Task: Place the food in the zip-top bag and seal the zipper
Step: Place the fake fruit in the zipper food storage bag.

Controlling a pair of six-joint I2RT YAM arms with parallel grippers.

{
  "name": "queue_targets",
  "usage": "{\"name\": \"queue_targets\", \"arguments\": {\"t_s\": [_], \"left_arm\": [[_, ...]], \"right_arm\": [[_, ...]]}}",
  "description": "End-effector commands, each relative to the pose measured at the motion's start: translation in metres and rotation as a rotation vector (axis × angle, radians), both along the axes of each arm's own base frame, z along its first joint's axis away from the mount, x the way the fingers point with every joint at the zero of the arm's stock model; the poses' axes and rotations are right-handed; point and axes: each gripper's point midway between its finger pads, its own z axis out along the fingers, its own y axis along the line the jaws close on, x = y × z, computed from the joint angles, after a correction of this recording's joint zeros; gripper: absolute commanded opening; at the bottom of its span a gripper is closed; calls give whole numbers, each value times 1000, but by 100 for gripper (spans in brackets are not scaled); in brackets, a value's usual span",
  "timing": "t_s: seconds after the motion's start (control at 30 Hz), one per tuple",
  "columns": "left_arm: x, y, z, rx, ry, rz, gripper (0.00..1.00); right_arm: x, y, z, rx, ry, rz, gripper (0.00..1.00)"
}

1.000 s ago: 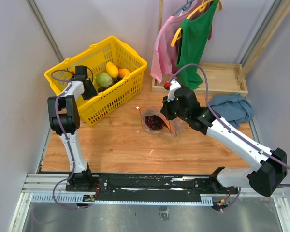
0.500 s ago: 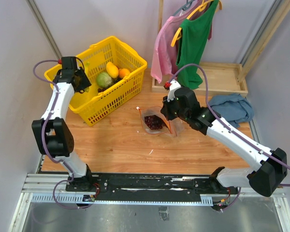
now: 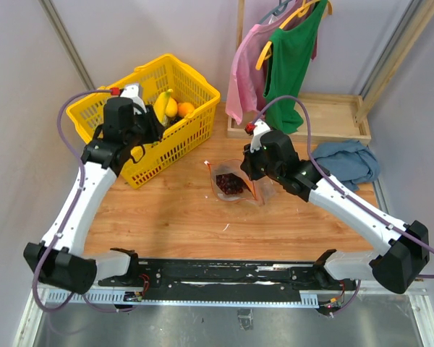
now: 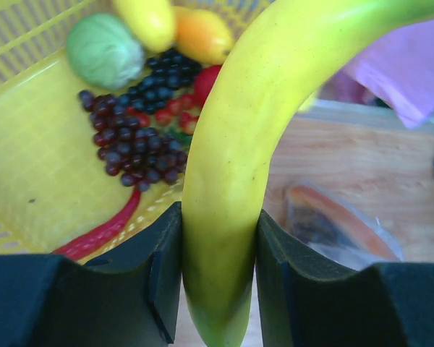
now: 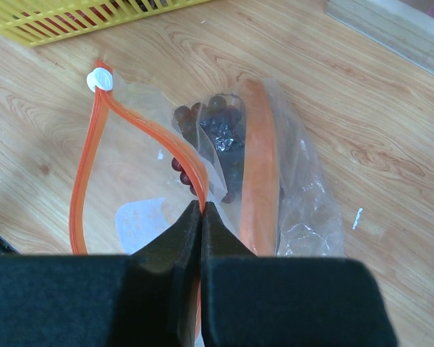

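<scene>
Your left fingers (image 4: 155,275) were clamped on a yellow banana (image 4: 275,87), one on each side of it, and they held it in the air above the yellow basket (image 3: 177,141). Under it, on the basket floor, you had a green round piece (image 4: 105,50), a small yellow piece (image 4: 148,22), an orange piece (image 4: 202,32), loose dark grapes (image 4: 134,152) and a thin red chili (image 4: 101,231). The basket's wall stood between the banana and the zip-top bag (image 5: 141,181). The bag lay on the wooden counter (image 3: 181,210), just beside the basket, with its mouth open. Your right fingers (image 5: 184,246) were pressed together on the zipper (image 5: 74,195) and pinched the near lip of the mouth. A small white tab (image 5: 99,79) sat at the far end of the strip. Inside the bag you could see a grape bunch (image 5: 220,134). Your right arm reached over the bag from the right. Behind the bag there was a low wooden tray (image 3: 333,116), a pink garment (image 3: 246,65) and a green garment (image 3: 289,58) on hangers, and a blue cloth (image 3: 347,159) near the right arm.
</scene>
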Motion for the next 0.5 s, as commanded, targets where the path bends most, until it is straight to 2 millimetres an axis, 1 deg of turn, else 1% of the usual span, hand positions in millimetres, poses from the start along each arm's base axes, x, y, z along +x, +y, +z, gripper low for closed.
{"name": "queue_targets", "arguments": {"t_s": [0.0, 0.03, 0.07, 0.1, 0.23, 0.33, 0.47], "left_arm": [[-21, -47, 24, 35, -155, -203, 0], [-28, -59, 23, 47, -175, -250, 0], [-38, -75, 23, 68, -201, -321, 0], [-46, -86, 24, 86, -224, -375, 0], [-73, -126, 5, 201, -253, -555, 0], [-87, -143, -14, 292, -239, -648, 0], [-98, -157, -35, 408, -193, -716, 0]], "right_arm": [[10, -4, 19, 30, -41, -33, 1], [9, -4, 18, 32, -38, -31, 1], [9, -4, 19, 35, -37, -31, 1], [9, -4, 20, 38, -39, -29, 1], [8, -5, 23, 43, -45, -31, 1], [8, -6, 26, 46, -51, -36, 1], [7, -6, 25, 45, -51, -35, 1]]}}
